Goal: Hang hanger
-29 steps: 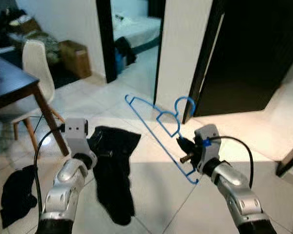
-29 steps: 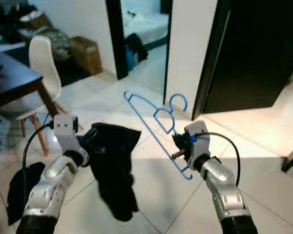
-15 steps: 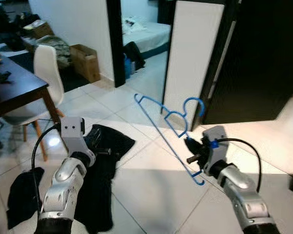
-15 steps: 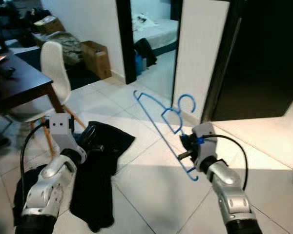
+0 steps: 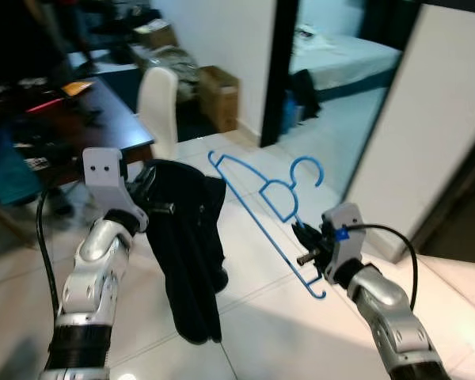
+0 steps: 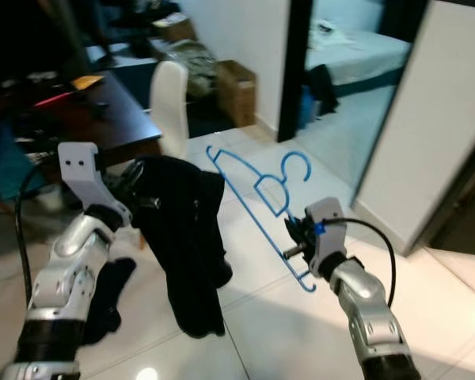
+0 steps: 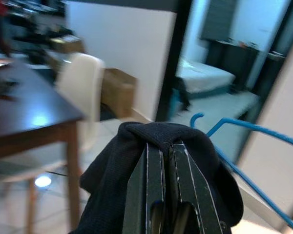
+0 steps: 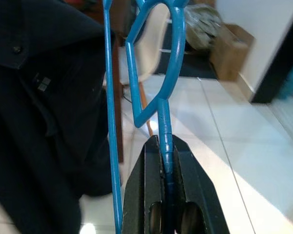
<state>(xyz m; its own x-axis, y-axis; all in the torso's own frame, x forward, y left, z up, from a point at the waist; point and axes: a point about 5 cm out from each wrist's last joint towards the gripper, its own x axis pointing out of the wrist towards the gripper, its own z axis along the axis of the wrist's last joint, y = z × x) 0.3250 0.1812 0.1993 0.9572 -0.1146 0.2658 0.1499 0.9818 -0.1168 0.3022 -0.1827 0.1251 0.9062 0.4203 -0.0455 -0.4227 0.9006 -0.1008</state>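
My right gripper (image 5: 307, 237) is shut on a blue plastic hanger (image 5: 261, 210), held up in the air in front of me with its hook (image 5: 307, 168) pointing away. In the right wrist view the hanger (image 8: 163, 105) runs straight out from between the fingers (image 8: 146, 190). My left gripper (image 5: 153, 198) is shut on a black garment (image 5: 191, 261) that hangs down from it toward the floor. In the left wrist view the black garment (image 7: 112, 170) drapes over the closed fingers (image 7: 156, 190), with the blue hanger (image 7: 249, 146) just beyond.
A dark wooden table (image 5: 71, 119) and a white chair (image 5: 158, 103) stand at the left. A cardboard box (image 5: 218, 95) sits by the wall. An open doorway (image 5: 340, 71) shows a bed. A white wall panel (image 5: 435, 127) is at the right. Another dark cloth (image 6: 111, 305) lies on the tiled floor.
The whole view has swung left, bringing the table and chair closer and the dark doorway to the right edge. Both grippers keep their holds; the garment now hangs nearer the hanger.
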